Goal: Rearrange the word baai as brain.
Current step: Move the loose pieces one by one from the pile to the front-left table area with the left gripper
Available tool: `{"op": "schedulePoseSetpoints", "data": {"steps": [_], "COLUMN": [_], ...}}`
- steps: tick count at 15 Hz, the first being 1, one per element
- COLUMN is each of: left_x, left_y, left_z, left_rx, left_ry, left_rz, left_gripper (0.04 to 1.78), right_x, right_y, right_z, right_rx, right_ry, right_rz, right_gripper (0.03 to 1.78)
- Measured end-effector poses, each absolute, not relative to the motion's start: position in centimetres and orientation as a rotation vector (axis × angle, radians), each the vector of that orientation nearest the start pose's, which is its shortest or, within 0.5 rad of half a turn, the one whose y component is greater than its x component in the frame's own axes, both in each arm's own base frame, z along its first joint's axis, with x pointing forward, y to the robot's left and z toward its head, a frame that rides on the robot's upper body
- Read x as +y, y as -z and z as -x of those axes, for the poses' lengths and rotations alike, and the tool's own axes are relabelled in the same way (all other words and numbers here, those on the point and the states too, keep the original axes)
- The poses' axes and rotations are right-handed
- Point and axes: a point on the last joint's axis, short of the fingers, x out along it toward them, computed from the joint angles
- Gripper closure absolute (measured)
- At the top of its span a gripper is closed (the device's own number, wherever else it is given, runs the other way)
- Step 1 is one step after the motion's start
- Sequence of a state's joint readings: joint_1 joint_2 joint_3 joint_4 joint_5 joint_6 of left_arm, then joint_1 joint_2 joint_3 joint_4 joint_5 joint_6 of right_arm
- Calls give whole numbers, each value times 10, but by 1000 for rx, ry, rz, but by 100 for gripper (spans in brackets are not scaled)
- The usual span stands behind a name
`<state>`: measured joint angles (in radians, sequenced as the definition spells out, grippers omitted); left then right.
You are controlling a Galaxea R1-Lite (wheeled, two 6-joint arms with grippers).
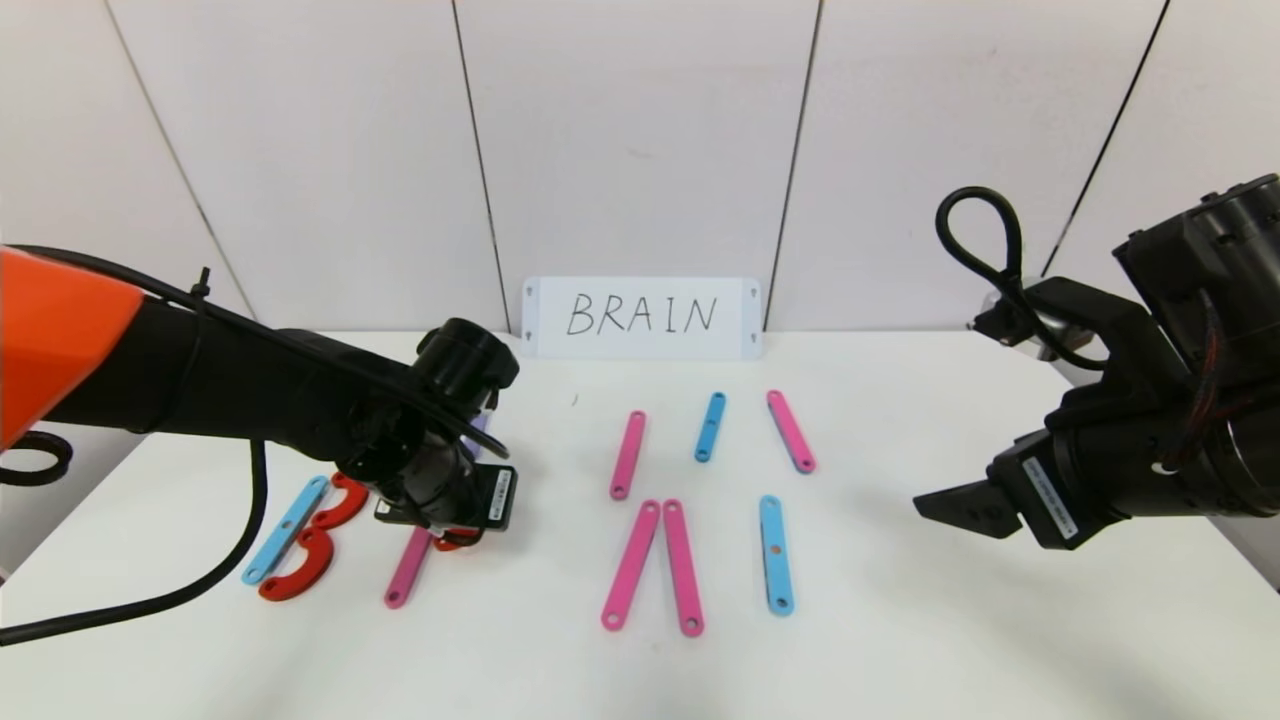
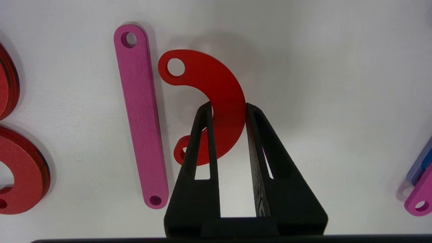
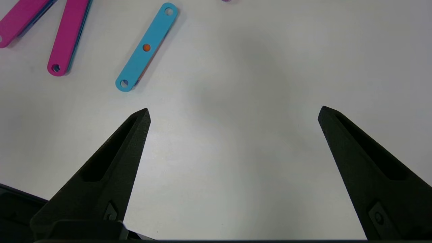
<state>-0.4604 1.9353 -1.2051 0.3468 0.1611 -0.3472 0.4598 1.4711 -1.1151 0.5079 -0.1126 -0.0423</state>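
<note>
Red curve (image 2: 216, 101), a flat C-shaped plastic piece w/ a round hole at each end, is held just above the white table (image 1: 900, 620) at the robot's left-centre, just beside a pink strip (image 2: 141, 118). Its long axis runs roughly parallel to that strip; open side of the C faces the strip, bulge faces away. Matte surface, smooth edges. The left gripper (image 2: 229, 108) is pinching the curve across the middle of its arc, black tapered fingers (image 2: 202, 141) pressed on both edges. In head view the curve is mostly hidden under the wrist; only a red bit shows.

Further to the robot's left: two more red curves (image 1: 315, 545) stacked as a B against a blue strip (image 1: 285, 528), which slants.

Centre: pink strips (image 1: 655, 565) forming an inverted V, a near-upright blue strip w/ a centre hole (image 1: 776, 553), plus more pink and blue strips behind them. All flat, round-ended, holed.

Right gripper (image 3: 233, 113) hovers over bare table on the right, fingers spread wide, nothing between them.

White card (image 1: 642, 317) reading BRAIN leans against the back wall.
</note>
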Motion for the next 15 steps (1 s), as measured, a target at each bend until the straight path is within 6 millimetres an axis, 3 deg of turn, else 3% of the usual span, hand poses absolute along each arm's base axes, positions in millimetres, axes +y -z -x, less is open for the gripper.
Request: {"op": "schedulePoseSetpoints", "data": {"steps": [15], "left_x": [-141], "left_y": [-118], "left_z": [-314], "left_rx": [1068], "left_ry": [61], "left_rz": [-8], "left_gripper": [152], "right_x": [99], "right_y": [-231], "right_z": [-204], "right_rx": [826], "right_ry": [-344], "right_rz": [285], "right_gripper": [7]}}
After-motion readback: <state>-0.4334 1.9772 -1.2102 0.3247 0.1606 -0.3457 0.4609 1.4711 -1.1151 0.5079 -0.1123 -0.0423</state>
